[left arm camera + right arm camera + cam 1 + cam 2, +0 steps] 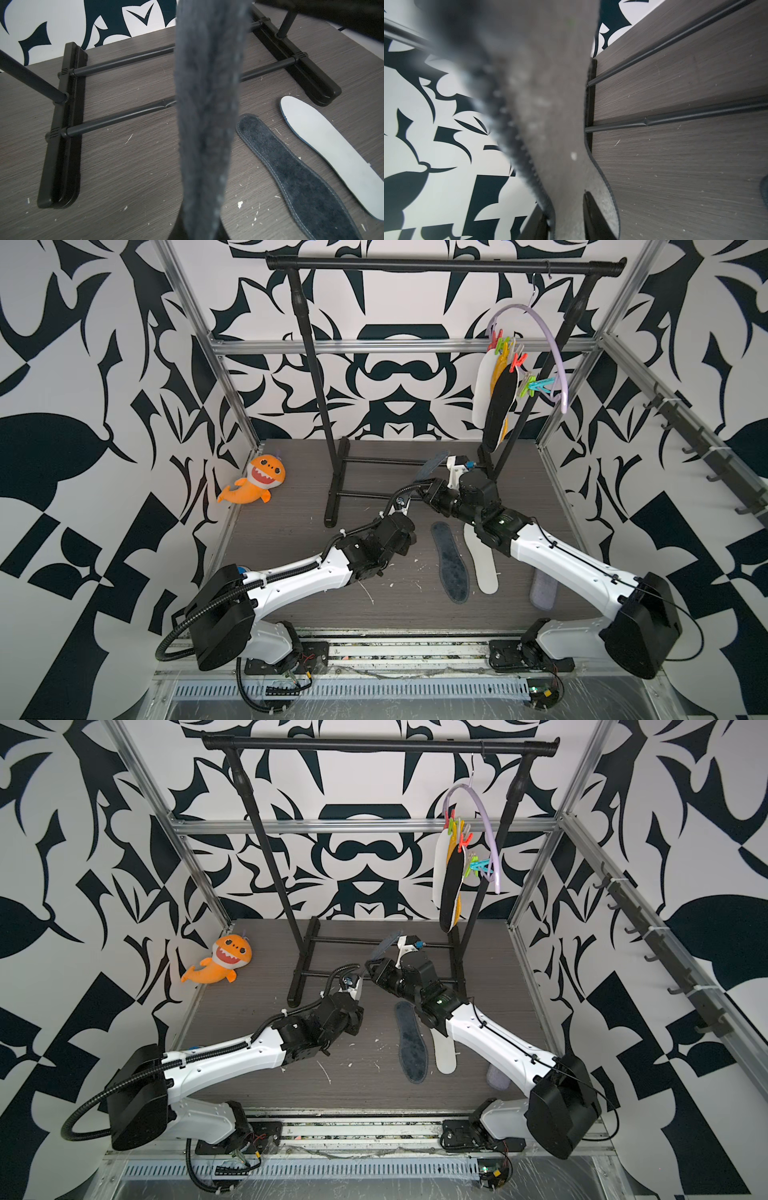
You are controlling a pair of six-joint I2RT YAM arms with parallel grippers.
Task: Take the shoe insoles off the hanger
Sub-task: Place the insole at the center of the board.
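The lilac hanger (555, 348) hangs from the rail at the back right. White (481, 393), orange (497, 364) and black (500, 410) shoe insoles dangle from its pegs. A fuzzy dark grey-blue insole (435, 464) stands slanted above the table between both arms. My left gripper (409, 501) is shut on its lower end, and the insole (205, 104) fills the middle of the left wrist view. My right gripper (422, 488) has closed on it from the other side, a finger (591, 209) pressed against its grey underside (550, 104). Another dark insole (451, 562) and a white one (482, 562) lie on the table.
The black rail (444, 263) spans the back, and its foot bars (62, 124) rest on the table just beyond the grippers. An orange plush shark (255, 481) sits at the left wall. A lilac-grey pad (542, 591) lies under my right arm.
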